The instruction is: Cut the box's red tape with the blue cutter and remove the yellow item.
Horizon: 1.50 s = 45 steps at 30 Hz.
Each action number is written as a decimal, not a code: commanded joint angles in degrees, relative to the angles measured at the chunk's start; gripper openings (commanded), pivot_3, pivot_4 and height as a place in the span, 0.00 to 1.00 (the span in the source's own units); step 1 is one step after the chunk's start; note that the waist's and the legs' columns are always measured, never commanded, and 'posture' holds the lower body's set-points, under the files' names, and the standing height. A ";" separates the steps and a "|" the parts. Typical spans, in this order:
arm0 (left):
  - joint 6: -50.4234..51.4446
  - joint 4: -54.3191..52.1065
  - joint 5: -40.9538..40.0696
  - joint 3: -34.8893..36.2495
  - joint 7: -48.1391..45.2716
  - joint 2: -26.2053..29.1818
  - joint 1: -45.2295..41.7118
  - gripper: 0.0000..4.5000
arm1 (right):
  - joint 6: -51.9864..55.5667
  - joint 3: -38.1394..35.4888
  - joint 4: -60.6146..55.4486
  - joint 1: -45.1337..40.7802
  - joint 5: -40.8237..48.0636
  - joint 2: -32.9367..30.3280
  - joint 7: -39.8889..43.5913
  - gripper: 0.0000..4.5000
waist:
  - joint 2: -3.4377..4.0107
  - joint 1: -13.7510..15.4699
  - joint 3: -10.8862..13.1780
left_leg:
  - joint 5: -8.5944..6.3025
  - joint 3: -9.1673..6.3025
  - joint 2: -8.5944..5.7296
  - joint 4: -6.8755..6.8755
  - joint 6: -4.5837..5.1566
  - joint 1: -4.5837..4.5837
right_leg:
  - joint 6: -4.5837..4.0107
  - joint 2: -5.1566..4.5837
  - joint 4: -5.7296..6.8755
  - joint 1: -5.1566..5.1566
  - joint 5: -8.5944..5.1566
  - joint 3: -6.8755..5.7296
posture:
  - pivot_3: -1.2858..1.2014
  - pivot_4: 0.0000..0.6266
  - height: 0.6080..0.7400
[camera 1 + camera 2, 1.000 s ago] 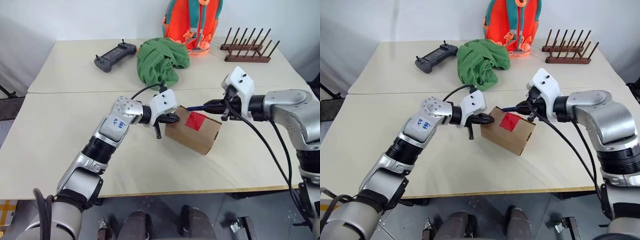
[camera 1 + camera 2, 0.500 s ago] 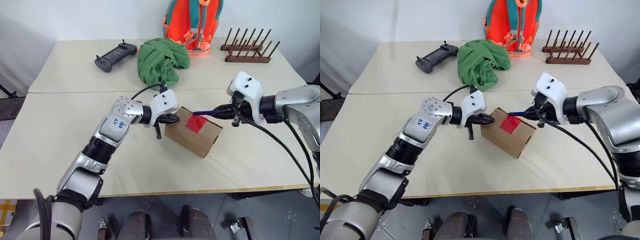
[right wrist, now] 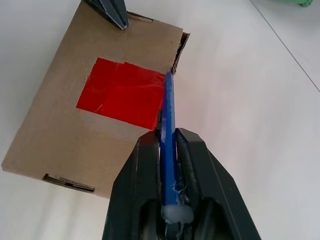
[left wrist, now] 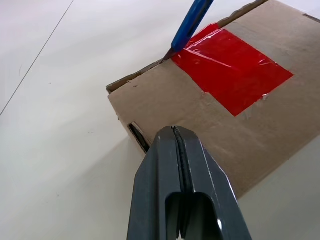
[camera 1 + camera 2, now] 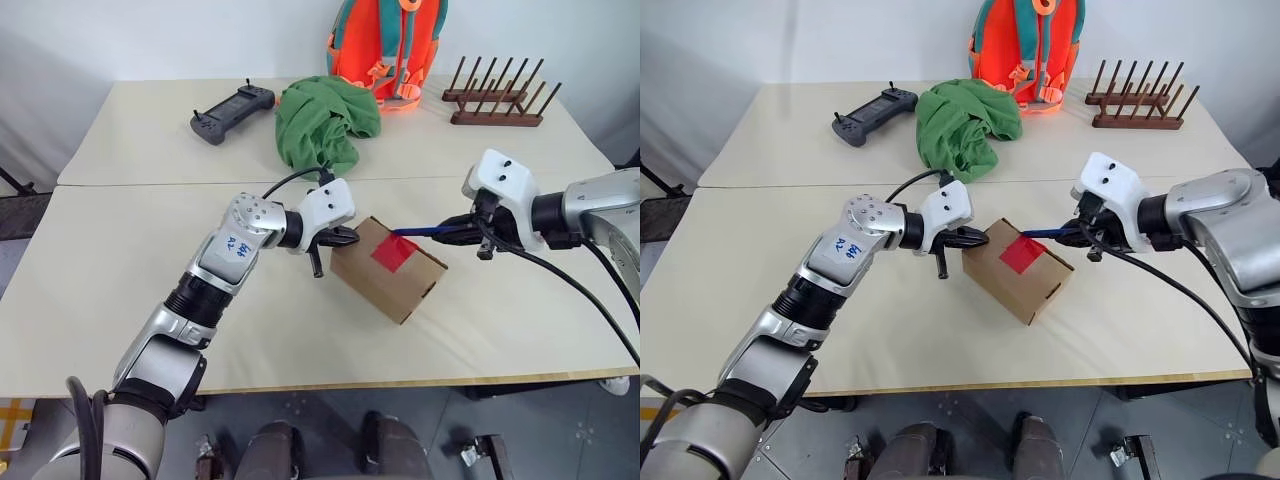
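The brown box (image 5: 400, 285) lies on the table's near half with the red tape (image 5: 393, 252) on its top face. My left gripper (image 5: 345, 238) is shut and empty, its tip pressed at the box's left end (image 4: 150, 115). My right gripper (image 5: 468, 229) is shut on the blue cutter (image 5: 420, 232), to the right of the box. The cutter's tip (image 4: 192, 22) rests at the tape's far edge (image 3: 122, 92), where the lid meets the box's rim. The yellow item is hidden.
A green cloth (image 5: 322, 120) lies behind the box, with a dark handheld controller (image 5: 230, 110) to its left. An orange backpack (image 5: 388, 45) and a wooden peg rack (image 5: 497, 100) stand at the table's back edge.
My right gripper drew back to the right with the cutter, and its tip slid from the box's far corner to the tape's far edge. The left gripper stayed at the box.
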 commanded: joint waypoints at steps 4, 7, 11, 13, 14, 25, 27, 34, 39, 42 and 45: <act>0.24 0.93 1.36 0.06 0.66 0.00 0.55 0.00 | 3.05 0.18 -1.95 -0.51 0.20 -2.10 1.50 0.04 | 0.00 0.00 0.00 | 0.00 0.00 0.00 0.00 0.00 0.00 | 0.00 0.00 0.00 0.00 0.00 0.00 | 0.52 0.24 1.00; 0.32 0.73 1.35 0.00 0.86 -0.16 0.75 0.00 | 7.44 -0.34 -3.67 -2.00 1.78 -1.72 0.85 0.04 | 0.00 -0.02 0.00 | 0.00 -0.01 0.00 0.00 0.00 0.00 | 0.00 0.00 0.00 0.00 0.00 0.00 | 0.52 0.24 1.00; 0.69 0.12 1.26 -0.15 1.07 -0.39 1.14 0.00 | 16.15 -1.29 -5.94 -4.72 4.97 0.42 -1.38 0.04 | 0.00 -0.05 0.00 | 0.00 -0.03 0.02 0.00 0.00 -0.01 | 0.00 0.00 0.00 -0.01 0.00 0.00 | 0.52 0.24 1.00; 0.87 -0.19 1.25 -0.29 1.24 -0.56 1.35 0.00 | 20.10 -0.50 -6.73 -5.57 5.39 0.78 -3.03 0.04 | 0.00 -0.09 0.00 | 0.00 -0.04 0.02 0.00 0.00 0.00 | -0.01 0.00 0.00 -0.01 0.00 0.01 | 0.52 0.24 1.00; 0.96 -0.39 1.26 -0.41 1.30 -0.63 1.48 0.00 | 22.01 0.13 -7.02 -5.95 5.29 0.84 -3.95 0.04 | 0.00 -0.08 0.00 | 0.00 -0.05 0.02 0.00 0.00 0.00 | -0.01 0.00 0.01 -0.01 0.00 0.00 | 0.52 0.24 1.00; 4.59 -7.19 -0.40 -2.22 -1.01 -1.47 4.06 0.00 | 33.01 -2.25 -9.15 -9.02 8.34 5.35 -11.60 0.04 | 0.00 -0.13 -0.01 | -0.01 -0.07 0.01 0.01 -0.01 0.00 | -0.01 -0.02 0.02 0.00 0.00 0.01 | 0.52 0.24 1.00; 5.36 -8.14 -0.20 -2.98 -1.72 -1.28 4.23 0.00 | 33.97 -2.35 -9.37 -9.38 8.88 5.64 -12.46 0.04 | 0.00 -0.15 0.00 | -0.01 -0.06 0.01 0.00 -0.01 0.00 | -0.01 -0.02 0.02 -0.01 0.00 0.00 | 0.52 0.24 1.00; 4.88 -7.22 1.84 -4.75 -1.40 -1.24 4.45 0.00 | 37.14 -1.51 -9.04 -12.20 10.89 5.92 -15.12 0.04 | 0.00 -0.10 -0.01 | -0.01 -0.06 0.01 0.00 -0.01 0.00 | -0.01 -0.02 0.01 -0.01 0.00 0.00 | 0.52 0.24 1.00; 4.56 -6.24 2.38 -5.15 -0.93 -1.75 4.42 0.00 | 37.20 -0.49 -8.52 -13.47 14.74 3.83 -16.79 0.04 | 0.00 -0.05 0.00 | -0.01 -0.07 0.00 0.00 -0.01 -0.01 | -0.01 -0.02 0.01 0.00 0.00 0.01 | 0.52 0.24 1.00; 4.23 -4.05 2.92 -4.95 -0.14 -2.39 3.54 0.00 | 37.20 -0.28 -9.00 -13.89 17.46 1.95 -17.70 0.04 | 0.00 0.14 -0.01 | -0.01 -0.10 -0.01 0.01 -0.01 -0.01 | -0.01 -0.03 0.00 0.01 0.00 0.01 | 0.52 0.24 1.00; 3.58 -2.61 3.34 -4.85 0.05 -2.63 2.98 0.00 | 37.20 -0.31 -8.65 -15.04 19.87 0.94 -18.65 0.04 | -0.01 0.07 -0.01 | -0.02 -0.11 -0.02 0.01 0.00 -0.01 | -0.01 -0.04 -0.02 0.03 0.00 0.01 | 0.52 0.24 1.00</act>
